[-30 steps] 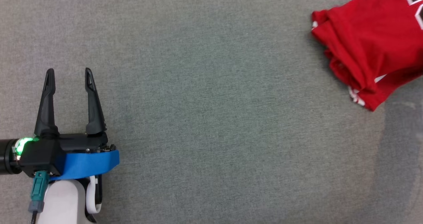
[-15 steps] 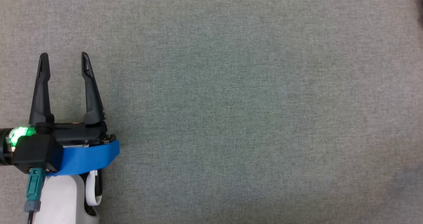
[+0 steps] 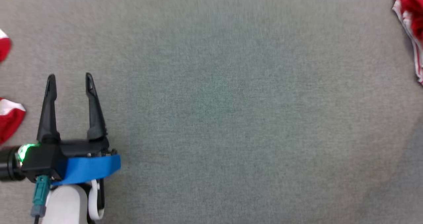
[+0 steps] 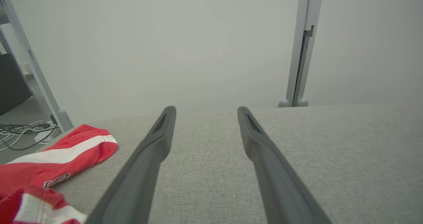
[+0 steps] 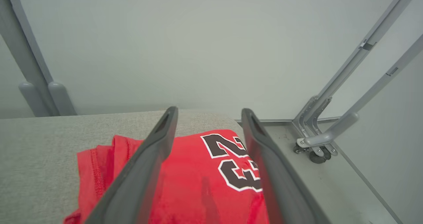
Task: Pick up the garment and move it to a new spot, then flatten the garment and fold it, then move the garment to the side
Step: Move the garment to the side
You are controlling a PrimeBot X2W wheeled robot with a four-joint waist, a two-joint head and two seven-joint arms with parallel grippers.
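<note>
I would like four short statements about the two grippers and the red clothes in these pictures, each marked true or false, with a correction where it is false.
1. The left gripper is open, with nothing between its fingers. True.
2. The right gripper is clamped on the jersey. False: its fingers stand apart and the jersey lies on the grey surface.
3. The jersey bears black numerals outlined in white. True.
4. The cloth beside the left gripper is plain blue. False: it is red with a white stripe.
</note>
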